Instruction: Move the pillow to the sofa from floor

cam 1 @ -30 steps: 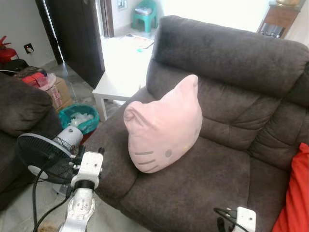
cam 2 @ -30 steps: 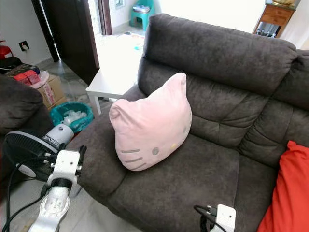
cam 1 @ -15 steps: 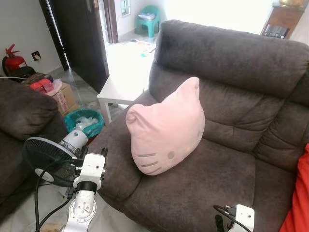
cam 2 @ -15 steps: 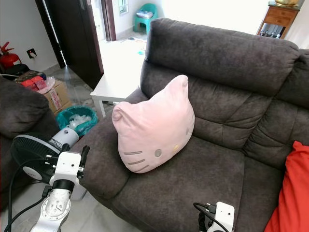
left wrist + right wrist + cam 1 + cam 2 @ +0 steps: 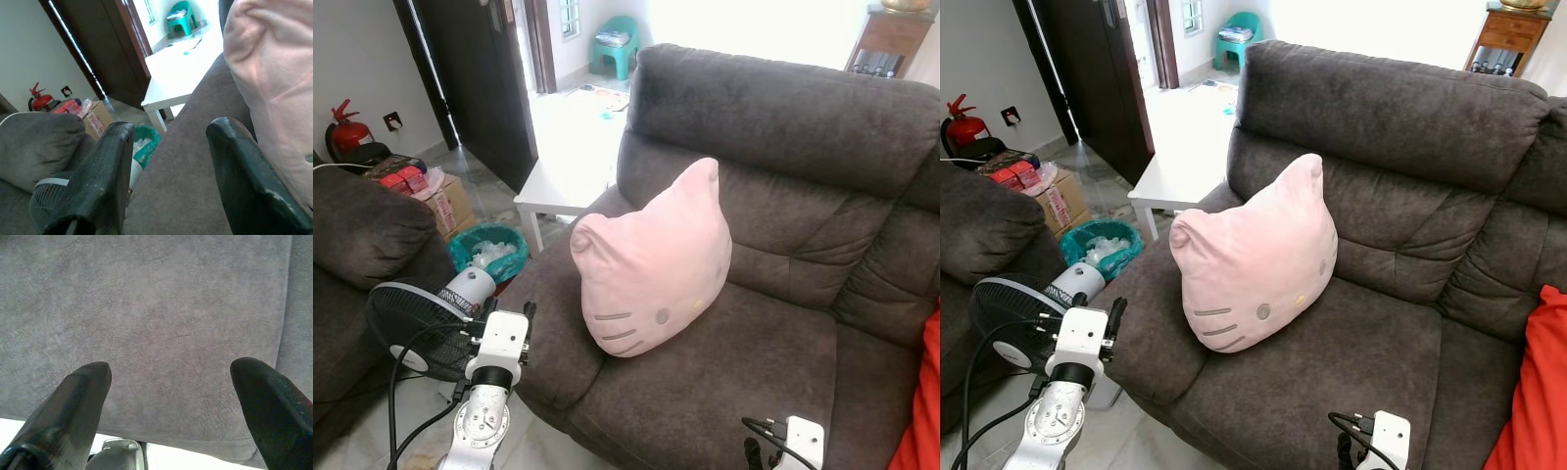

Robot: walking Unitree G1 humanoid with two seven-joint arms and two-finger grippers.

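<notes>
Pink cat-face pillow [image 5: 651, 264] is resting on the sofa [image 5: 773, 108]; your left gripper [image 5: 168, 183] and right gripper [image 5: 168, 406], both wide and empty, are hanging, the left clear and the right low over the seat, as your view is rising.

No legible text, label, brand, number or sign appeared anywhere. The cardboard box [image 5: 450, 201] beside the door carried red printing, and the red packets [image 5: 403, 180] on top of it bore markings, all too small to read.
</notes>
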